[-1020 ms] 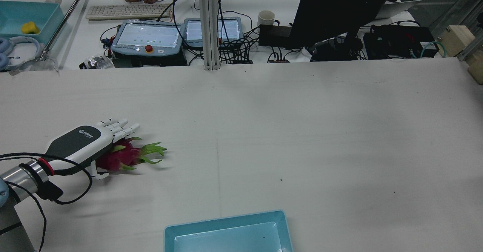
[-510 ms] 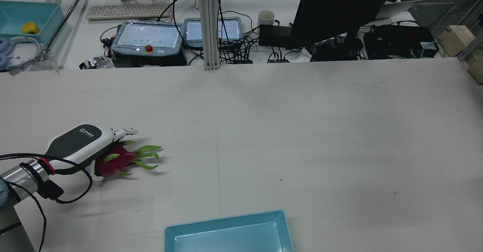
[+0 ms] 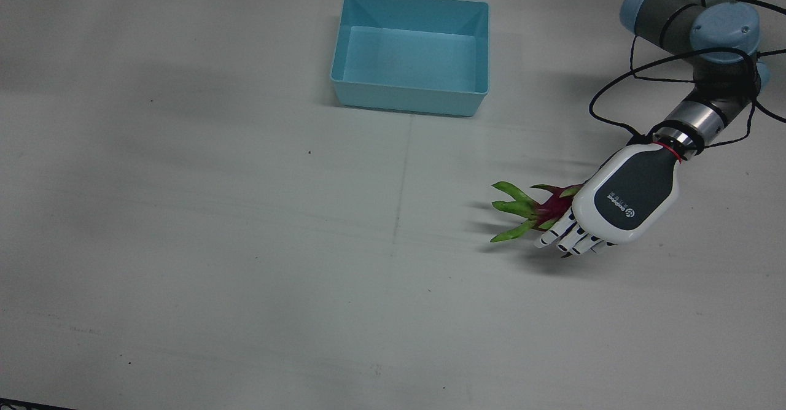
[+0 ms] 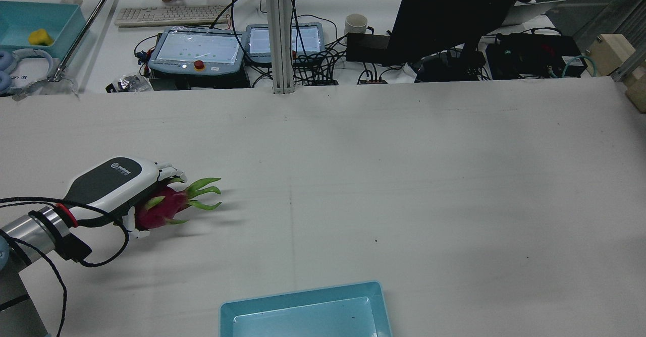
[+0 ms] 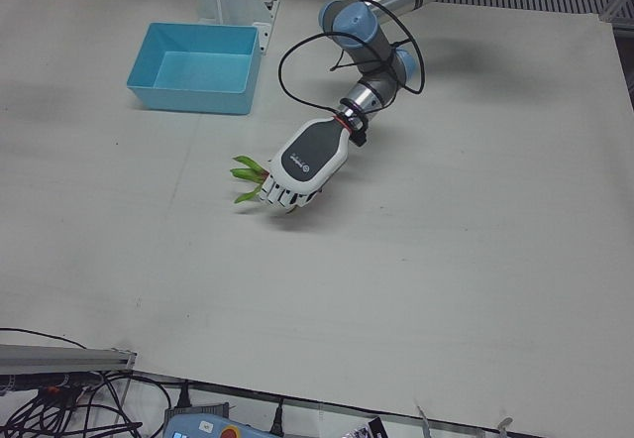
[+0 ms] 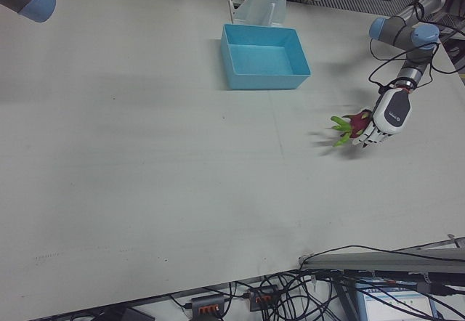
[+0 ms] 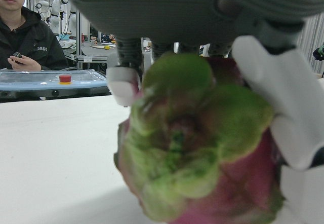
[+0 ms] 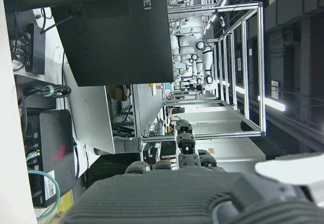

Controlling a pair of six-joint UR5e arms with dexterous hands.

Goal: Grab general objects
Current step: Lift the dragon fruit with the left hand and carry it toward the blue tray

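Note:
A magenta dragon fruit (image 4: 164,207) with green leafy tips is in my left hand (image 4: 113,183) at the table's left side in the rear view. The fingers wrap over its top and the thumb sits under it. A shadow below suggests it hangs just above the table. The front view shows the fruit (image 3: 549,207) sticking out from under the hand (image 3: 620,204). The left hand view is filled by the fruit (image 7: 192,148) between white fingertips (image 7: 283,112). The right hand view shows a monitor, a laptop and the room beyond my right hand's dark palm (image 8: 167,198), aimed away from the table.
An empty light-blue bin (image 3: 408,100) stands at the robot's edge of the table, near the middle, also in the rear view (image 4: 303,292). Beyond the far edge are teach pendants (image 4: 197,49), cables, a monitor (image 4: 444,14) and a seated person.
My left hand's fingers have curled shut over the dragon fruit. Hand and fruit have risen a little off the table since the earlier frames.

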